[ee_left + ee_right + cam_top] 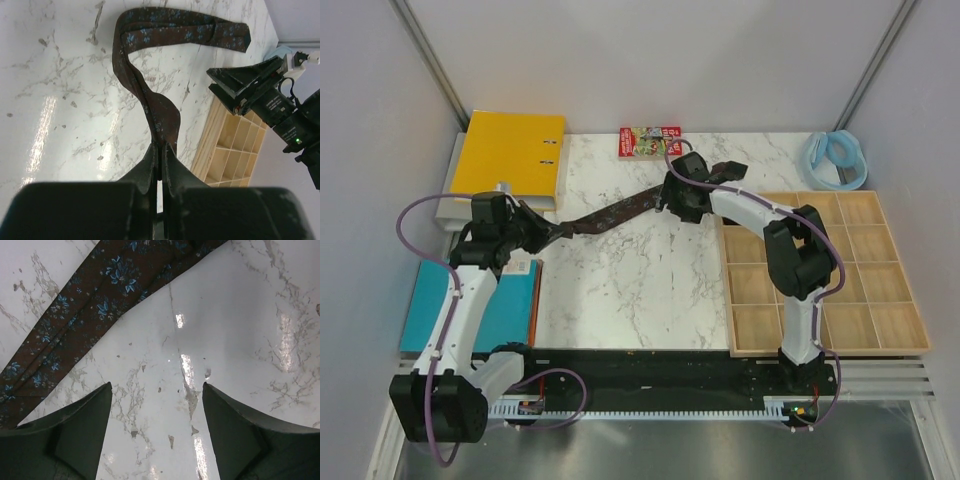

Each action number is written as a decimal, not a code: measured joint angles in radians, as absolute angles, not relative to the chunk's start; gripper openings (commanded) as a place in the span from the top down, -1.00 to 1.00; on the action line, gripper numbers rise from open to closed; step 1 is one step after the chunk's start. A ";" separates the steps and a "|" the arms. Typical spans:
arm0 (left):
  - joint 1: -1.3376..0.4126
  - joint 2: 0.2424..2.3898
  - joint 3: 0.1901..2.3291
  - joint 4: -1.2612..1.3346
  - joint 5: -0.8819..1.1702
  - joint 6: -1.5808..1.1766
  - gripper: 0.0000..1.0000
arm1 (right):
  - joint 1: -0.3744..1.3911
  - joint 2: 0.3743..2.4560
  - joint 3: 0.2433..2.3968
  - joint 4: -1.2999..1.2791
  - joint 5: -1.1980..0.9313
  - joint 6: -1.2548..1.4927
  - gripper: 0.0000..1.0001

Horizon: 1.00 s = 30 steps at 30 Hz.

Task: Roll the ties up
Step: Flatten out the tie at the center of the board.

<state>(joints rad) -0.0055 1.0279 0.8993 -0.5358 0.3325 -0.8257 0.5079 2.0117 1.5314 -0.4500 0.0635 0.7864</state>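
Left gripper [160, 150] is clamped tight, its two fingers squeezed together on one end of the tie [150, 100], a dark brown strip with little blue flowers on it. Right gripper [157, 410] is the opposite: fingers spread wide, nothing between them but bare marble. The tie [85, 315] passes just beside its left finger, and I can't tell if it touches.

From the pinched end the tie [615, 213] stretches diagonally across the white marble table [620, 290] toward the far right, goes under the right gripper [670, 195], then carries on to the right, where its other end lies flat near the back of the table. It's laid out long, not coiled.

Around that: a yellow binder [515, 150] at the back left, a teal folder [470, 305] under the left arm, a wooden compartment tray [820, 270] along the right side, a small colourful box [648, 141] at the back edge, and a pale blue looped band [835, 158] in the back right corner.
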 measured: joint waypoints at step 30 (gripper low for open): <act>-0.013 0.599 0.420 -0.701 0.569 -0.998 0.97 | 0.725 1.858 1.330 -0.686 0.139 0.669 0.34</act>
